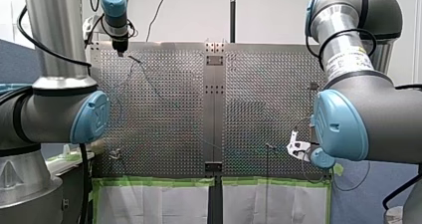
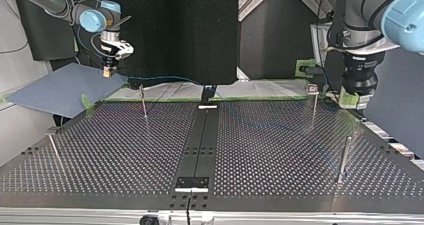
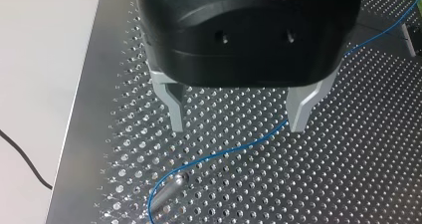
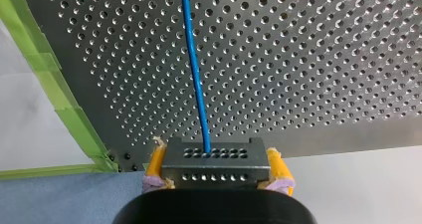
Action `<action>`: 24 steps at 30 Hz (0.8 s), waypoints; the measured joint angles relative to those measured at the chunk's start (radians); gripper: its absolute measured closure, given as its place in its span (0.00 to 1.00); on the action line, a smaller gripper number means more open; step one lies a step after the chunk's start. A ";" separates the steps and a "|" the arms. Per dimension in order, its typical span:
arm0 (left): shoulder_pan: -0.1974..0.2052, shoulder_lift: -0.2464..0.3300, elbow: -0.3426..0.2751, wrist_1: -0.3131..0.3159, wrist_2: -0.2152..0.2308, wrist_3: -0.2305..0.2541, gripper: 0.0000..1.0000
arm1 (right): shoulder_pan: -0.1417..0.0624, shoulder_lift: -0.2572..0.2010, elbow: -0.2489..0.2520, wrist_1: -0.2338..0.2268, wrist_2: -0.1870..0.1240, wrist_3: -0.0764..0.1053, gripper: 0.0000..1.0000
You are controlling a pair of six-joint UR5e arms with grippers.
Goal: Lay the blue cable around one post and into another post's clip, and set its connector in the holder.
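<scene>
At the front view's far left corner of the tabletop [image 3: 348, 174], my left gripper [image 3: 238, 127] is hanging above the perforated plate with its metal fingers spread wide and nothing between them. The blue cable [image 3: 234, 148] is running across the plate beneath that gap, nearer one finger than the other. It is bending round the foot of a post [image 3: 169, 194] just ahead of the gripper. Near the front view's near left corner a second post with a blocky head [image 2: 312, 90] is standing. It is probably the one with the clip, though that is too small to tell. From the first post the cable is crossing toward the near right corner. There my right gripper [image 4: 215, 159] is clamping the dark connector [image 4: 199, 167] between its yellow pads [image 4: 277, 167], just off the edge lined with green tape [image 4: 72, 109]. The cable is leaving the connector's face in a straight, lightly taut line.

The turn round the first post looks made, so the step in hand is probably feeding the run into the clip. To do it well:

- My left fingers should come down squarely over the cable and pinch it loosely enough for it to slide.
- The loop should stay low on its post.
- My right arm should give slack smoothly, never tugging, so the turn does not lift off.

I cannot pick out the holder.
</scene>
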 joint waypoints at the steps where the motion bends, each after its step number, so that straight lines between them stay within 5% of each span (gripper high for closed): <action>1: 0.000 0.000 0.000 0.000 0.000 0.000 0.00 | 0.000 0.000 0.000 0.000 0.000 0.000 0.73; 14: -0.009 0.002 0.000 0.001 0.004 0.001 0.00 | 0.002 0.000 0.001 0.002 -0.001 0.000 0.73; 24: -0.019 0.059 -0.043 0.064 0.079 -0.032 0.00 | 0.005 0.000 0.000 0.007 -0.001 0.001 0.73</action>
